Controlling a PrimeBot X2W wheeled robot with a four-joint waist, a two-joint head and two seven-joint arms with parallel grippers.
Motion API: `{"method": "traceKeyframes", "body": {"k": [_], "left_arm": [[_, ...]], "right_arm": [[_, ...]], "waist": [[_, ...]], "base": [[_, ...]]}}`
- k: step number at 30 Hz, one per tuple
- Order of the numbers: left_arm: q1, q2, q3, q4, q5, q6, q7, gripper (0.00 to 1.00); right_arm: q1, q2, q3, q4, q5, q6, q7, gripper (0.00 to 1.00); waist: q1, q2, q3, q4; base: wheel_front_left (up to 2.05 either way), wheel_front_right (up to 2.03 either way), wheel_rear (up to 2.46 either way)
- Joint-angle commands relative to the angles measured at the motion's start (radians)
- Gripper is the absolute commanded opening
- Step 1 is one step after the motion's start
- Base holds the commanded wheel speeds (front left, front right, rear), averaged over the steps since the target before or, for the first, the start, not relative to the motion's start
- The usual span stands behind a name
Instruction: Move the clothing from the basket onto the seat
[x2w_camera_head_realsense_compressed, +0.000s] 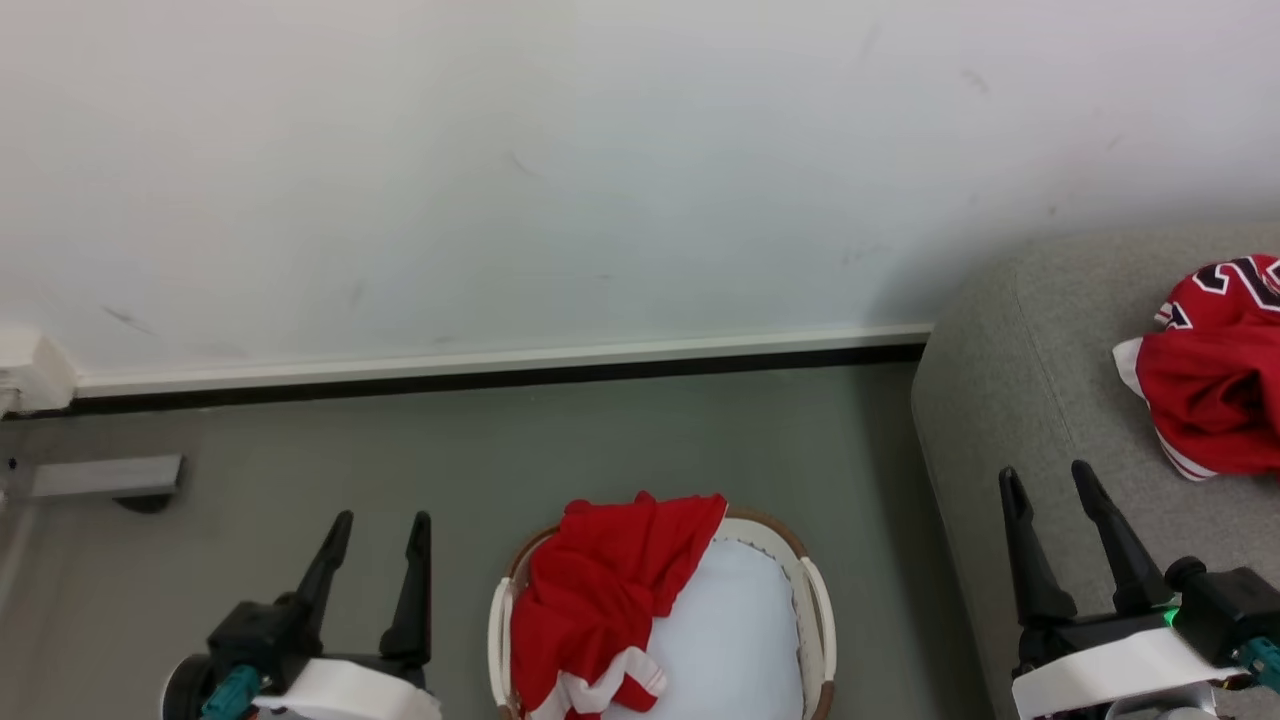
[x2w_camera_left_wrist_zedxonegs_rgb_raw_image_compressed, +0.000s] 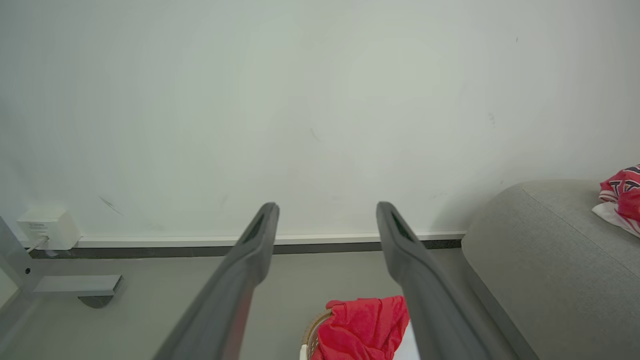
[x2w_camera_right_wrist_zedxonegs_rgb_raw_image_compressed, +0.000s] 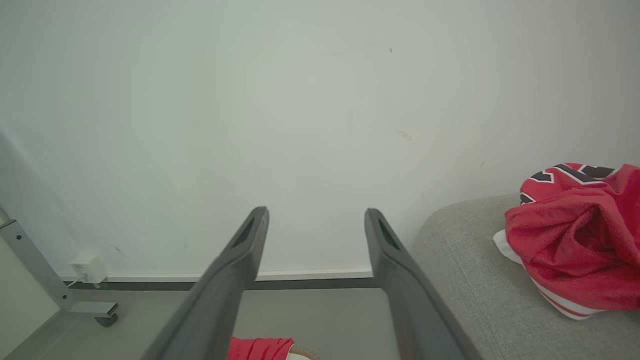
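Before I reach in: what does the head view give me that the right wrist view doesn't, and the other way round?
Head view adds: the left hand, open, left of the basket; the basket's bare white bottom; and how the red jersey drapes over its back rim. Right wrist view adds: a slanted grey metal leg rising from its foot by the wall. Both share: the open right hand, the sofa with a second red jersey lying on it, a sliver of the basket jersey, and the skirting.
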Motion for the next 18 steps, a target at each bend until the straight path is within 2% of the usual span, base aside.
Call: {"method": "traceKeyframes", "body": {"k": [1, 11, 18], "left_arm": [[-0.028, 0.002, -0.007, 0.012, 0.016, -0.006, 0.0, 1.0], [-0.184, 0.031, -0.059, 0.131, 0.036, -0.02, 0.0, 1.0], [-0.34, 0.083, -0.134, 0.345, 0.041, -0.025, 0.002, 1.0]], "right_arm": [[-0.02, -0.008, -0.011, -0.011, -0.011, -0.002, -0.003, 1.0], [-0.105, 0.022, -0.046, -0.083, -0.036, -0.002, -0.002, 1.0], [-0.142, 0.057, -0.065, -0.166, -0.052, -0.002, -0.002, 1.0]], "waist": [[0.0, 0.0, 0.054, -0.029], [0.0, 0.0, 0.257, -0.113], [0.0, 0.0, 0.39, -0.169]], "base": [[0.0, 0.0, 0.0], [0.0, 0.0, 0.0], [0.0, 0.0, 0.0]]}}
